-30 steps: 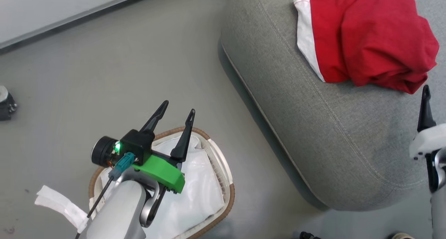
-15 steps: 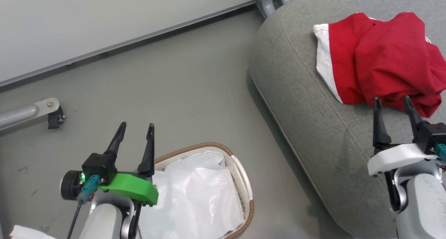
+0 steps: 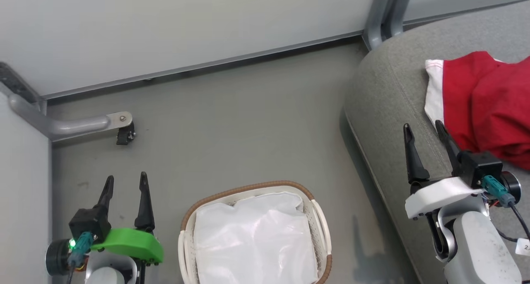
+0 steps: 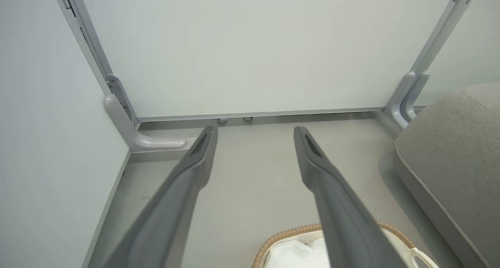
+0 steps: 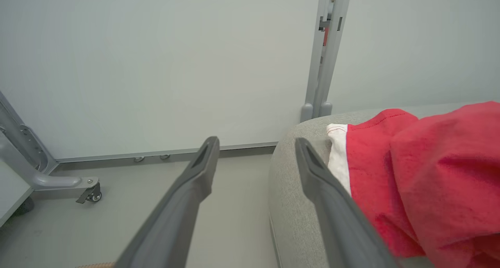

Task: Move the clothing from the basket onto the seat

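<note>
The red clothing [image 3: 488, 106], one piece with a white edge band, lies bunched on the grey seat [image 3: 389, 110] at the right. In the right wrist view the clothing [image 5: 425, 186] sits on the seat [image 5: 289, 182] just right of my fingers. The cream basket [image 3: 319, 226] with a brown rim stands on the floor at bottom centre, holding a white liner sheet [image 3: 252, 238]; its rim [image 4: 289, 233] peeks in low in the left wrist view. My left gripper [image 3: 125, 183] is open over the floor, left of the basket. My right gripper [image 3: 422, 129] is open and holds nothing, above the seat's near edge beside the clothing.
A pale partition wall [image 3: 186, 27] runs along the back, with a grey caster foot [image 3: 103, 124] at the left and a grey post [image 3: 385, 15] by the seat's corner. Another panel [image 3: 20, 184] closes the far left. Grey floor [image 3: 248, 126] lies between basket and wall.
The camera has swung, so the whole picture shifted. My left gripper went from above the basket to its left side. My right gripper drew back from the clothing.
</note>
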